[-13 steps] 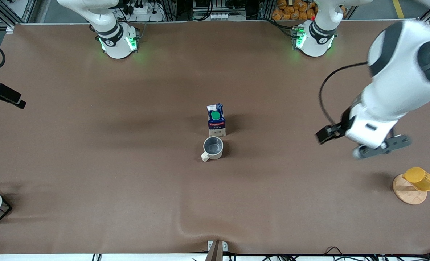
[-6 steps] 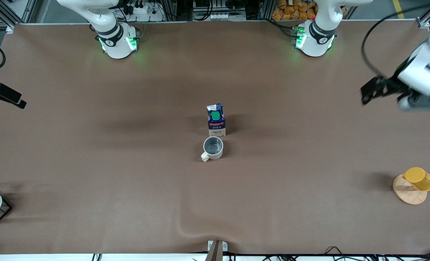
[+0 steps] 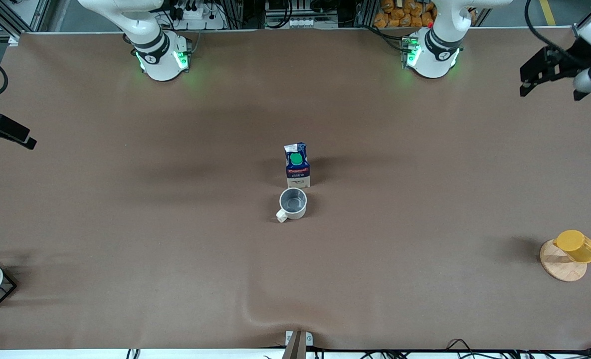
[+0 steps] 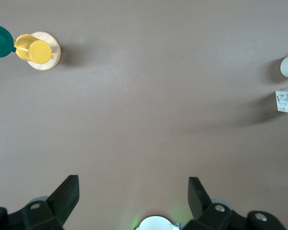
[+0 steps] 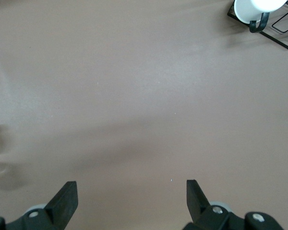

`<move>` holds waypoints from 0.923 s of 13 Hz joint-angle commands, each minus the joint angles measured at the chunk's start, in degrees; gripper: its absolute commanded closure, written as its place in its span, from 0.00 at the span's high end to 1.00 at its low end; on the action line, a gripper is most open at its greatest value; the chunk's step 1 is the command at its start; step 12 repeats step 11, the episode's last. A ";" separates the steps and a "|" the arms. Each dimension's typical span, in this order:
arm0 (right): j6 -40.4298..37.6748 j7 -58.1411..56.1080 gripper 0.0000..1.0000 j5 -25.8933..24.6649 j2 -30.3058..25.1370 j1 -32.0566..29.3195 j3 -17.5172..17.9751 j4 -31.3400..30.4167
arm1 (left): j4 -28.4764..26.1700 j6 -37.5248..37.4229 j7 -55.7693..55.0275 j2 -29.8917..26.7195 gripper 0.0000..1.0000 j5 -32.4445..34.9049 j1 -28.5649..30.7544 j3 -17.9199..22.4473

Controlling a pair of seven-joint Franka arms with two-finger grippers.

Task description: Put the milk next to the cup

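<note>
Left claw (image 3: 564,80) risen toward table edge, released, right claw (image 5: 129,199) released, milk (image 3: 297,165) beside cup (image 3: 293,203)

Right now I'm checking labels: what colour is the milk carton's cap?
Green, on the milk carton; clearest in the front view.

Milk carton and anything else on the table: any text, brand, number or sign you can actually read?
Nothing reads clearly.
Milk carton: white lettering on the red band, too small to read.
Milk carton, whitish lower part: small dark marks, unreadable.
Milk carton in the left wrist view: tiny print lines on a white panel, blurred.
Cup: no text visible.
Yellow cup and white cup: no text visible.
</note>
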 commanded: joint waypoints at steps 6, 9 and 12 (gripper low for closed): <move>-0.58 0.49 1.00 -0.42 0.12 0.09 0.41 0.14 | -1.30 0.03 -1.35 -0.18 1.00 -5.37 1.99 -0.43; -0.67 0.49 1.00 -0.42 0.03 0.01 0.41 0.05 | -1.22 0.12 -1.35 -0.18 1.00 -5.02 1.72 -0.51; -0.67 0.41 1.00 -0.42 0.03 -0.17 0.41 0.05 | -1.22 0.21 -1.35 -0.09 1.00 -4.94 1.72 -0.51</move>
